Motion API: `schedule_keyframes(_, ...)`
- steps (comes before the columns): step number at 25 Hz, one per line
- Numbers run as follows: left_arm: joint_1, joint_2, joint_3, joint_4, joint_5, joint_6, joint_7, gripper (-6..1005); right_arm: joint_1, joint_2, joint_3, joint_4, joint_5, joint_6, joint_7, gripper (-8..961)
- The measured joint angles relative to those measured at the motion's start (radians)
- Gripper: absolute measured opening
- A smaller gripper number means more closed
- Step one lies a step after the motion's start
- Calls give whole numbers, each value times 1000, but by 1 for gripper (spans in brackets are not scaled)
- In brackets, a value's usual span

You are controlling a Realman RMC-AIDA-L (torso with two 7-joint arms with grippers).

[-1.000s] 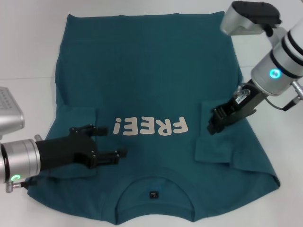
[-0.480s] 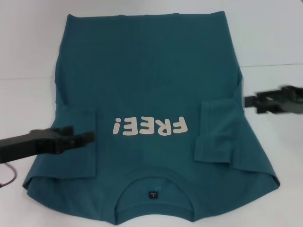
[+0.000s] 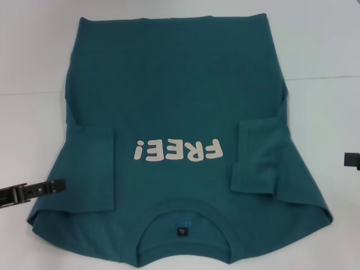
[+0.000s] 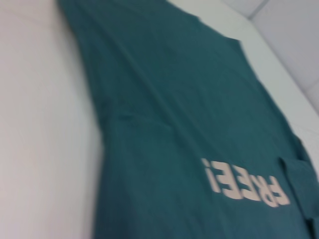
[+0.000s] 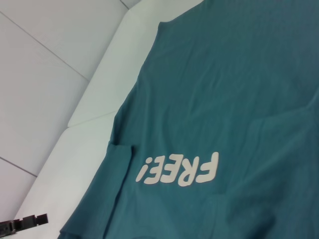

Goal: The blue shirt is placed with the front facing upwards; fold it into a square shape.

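Both sleeves folded in; body folds outstanding.
The blue shirt (image 3: 180, 112) lies flat mid-table, collar near, hem far, long axis front-to-back. Left gripper (image 3: 53, 185) flanks the near-left sleeve; right gripper (image 3: 351, 160) sits at the right edge. Finger states: cannot tell.

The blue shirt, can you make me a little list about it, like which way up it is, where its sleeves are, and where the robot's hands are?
shirt: blue shirt flat on the white table, front up
print: FREE!
sleeves: both folded inward onto the body
collar: at the edge nearest the robot
left gripper: at shirt's left edge, low, empty
right gripper: just a tip at the picture's right edge, off the shirt
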Motion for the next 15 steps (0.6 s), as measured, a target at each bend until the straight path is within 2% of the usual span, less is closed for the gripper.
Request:
schedule_keyframes(3,-4,2,-14,8,46,-34,-3,894,-3,0,13,42,-1,20,-37,866)
schedule_keyframes(7,-11,-2,-7,13,106,-75,35,894,14,-22,13,118,-1,42,-72,862)
schedule_keyframes(15,-11,-8,-5,25,197,-61,-22,891,29,-35,9,137,-2,45,-66,864)
